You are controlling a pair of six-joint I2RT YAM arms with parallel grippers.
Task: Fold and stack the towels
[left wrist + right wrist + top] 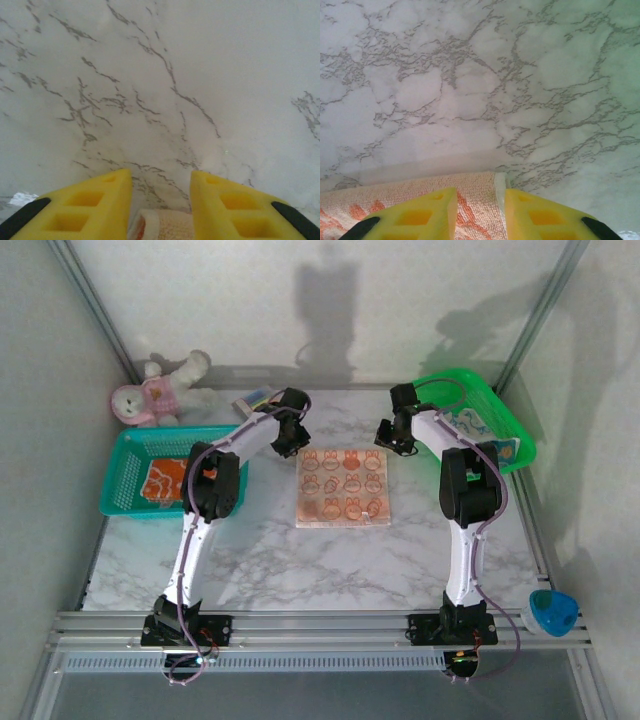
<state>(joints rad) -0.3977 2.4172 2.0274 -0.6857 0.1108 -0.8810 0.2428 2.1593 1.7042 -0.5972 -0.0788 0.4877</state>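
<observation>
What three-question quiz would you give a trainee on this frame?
1. True or false: the bunny towel lies spread flat mid-table.
2. Fill in: the orange towel sits in the ____ basket.
3. The left gripper and right gripper are at the bunny towel's: A) near corners B) far corners C) middle.
Key: 1. true; 2. teal, the teal basket; 3. B.
</observation>
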